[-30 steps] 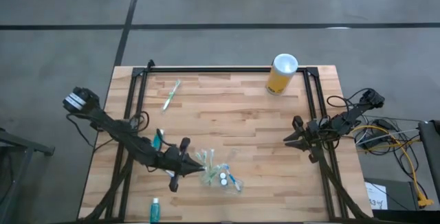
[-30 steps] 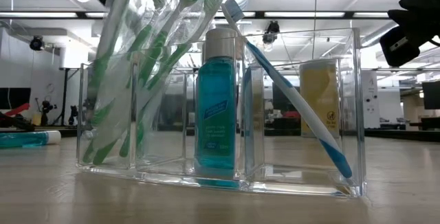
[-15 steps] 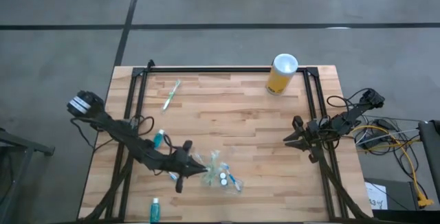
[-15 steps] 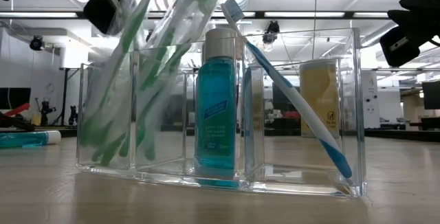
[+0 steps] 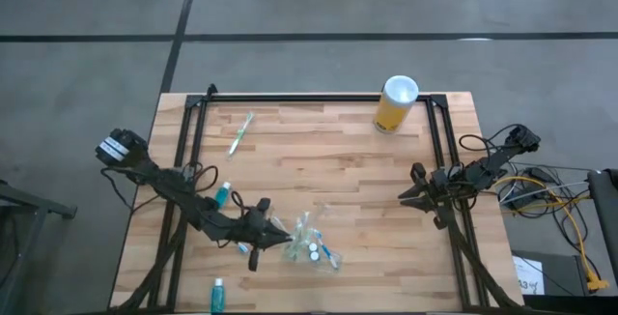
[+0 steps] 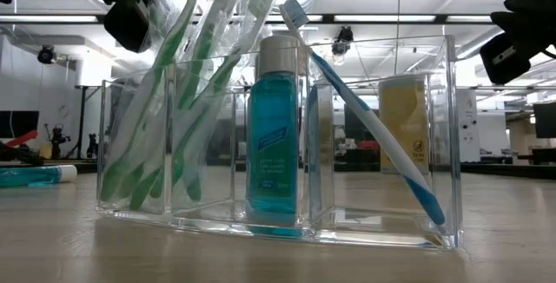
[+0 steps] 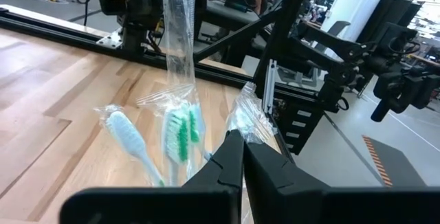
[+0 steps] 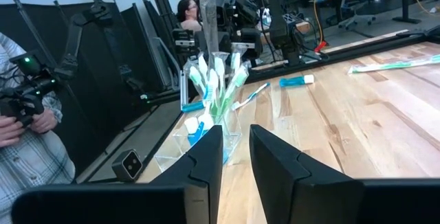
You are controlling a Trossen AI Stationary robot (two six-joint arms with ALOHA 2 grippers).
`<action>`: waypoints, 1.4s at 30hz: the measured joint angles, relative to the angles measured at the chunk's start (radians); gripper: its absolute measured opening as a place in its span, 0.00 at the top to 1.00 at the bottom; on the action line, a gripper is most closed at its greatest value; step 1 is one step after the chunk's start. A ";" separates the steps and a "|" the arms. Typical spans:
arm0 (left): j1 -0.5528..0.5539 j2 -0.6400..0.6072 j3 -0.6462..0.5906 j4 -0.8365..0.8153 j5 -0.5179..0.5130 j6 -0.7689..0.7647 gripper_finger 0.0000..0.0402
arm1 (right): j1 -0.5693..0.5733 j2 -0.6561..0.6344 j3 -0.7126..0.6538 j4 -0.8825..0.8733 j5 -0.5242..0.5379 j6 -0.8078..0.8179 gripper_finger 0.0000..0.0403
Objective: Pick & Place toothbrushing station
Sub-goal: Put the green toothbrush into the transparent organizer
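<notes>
A clear compartment holder (image 5: 311, 245) stands near the table's front edge. In the low view it (image 6: 278, 135) holds wrapped white-green toothbrushes (image 6: 200, 83) on its left, a teal white-capped bottle (image 6: 276, 135) in the middle and a white-blue toothbrush (image 6: 373, 127) on its right. My left gripper (image 5: 267, 230) is shut at the holder's left side, on the wrapper of one green toothbrush. My right gripper (image 5: 410, 191) is open and empty at the table's right edge. A wrapped toothbrush (image 5: 239, 133) and two teal tubes (image 5: 223, 196) (image 5: 218, 296) lie loose on the table. My left gripper (image 7: 242, 148) pinches the clear wrapper's upper end (image 7: 245, 113) between its two fingertips. It comes slanting from the table's left and above. The wrapped green toothbrush (image 6: 152, 101) leans in the holder's left compartment, its lower end inside the compartment.
A tall yellow cylinder with a white top (image 5: 395, 105) stands at the far right of the table. Black frame rails (image 5: 193, 160) run along the left, far and right sides. People (image 8: 20, 135) stand beyond the table in the right wrist view.
My left gripper has come down and a little toward the holder, staying shut. The wrapped green toothbrushes in the holder's left compartments have shifted and lean differently. The teal tube beside my left arm has come more fully into view.
</notes>
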 joint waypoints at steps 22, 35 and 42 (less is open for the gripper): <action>0.000 -0.101 0.000 0.019 -0.038 0.085 0.74 | 0.000 0.000 0.000 0.000 0.000 0.000 0.81; 0.000 -0.291 0.000 -0.203 -0.097 0.140 0.74 | 0.000 0.000 0.000 0.000 0.000 0.000 0.81; 0.000 -0.294 0.000 -0.217 -0.183 0.130 0.74 | 0.000 0.000 0.000 0.000 0.000 0.000 0.80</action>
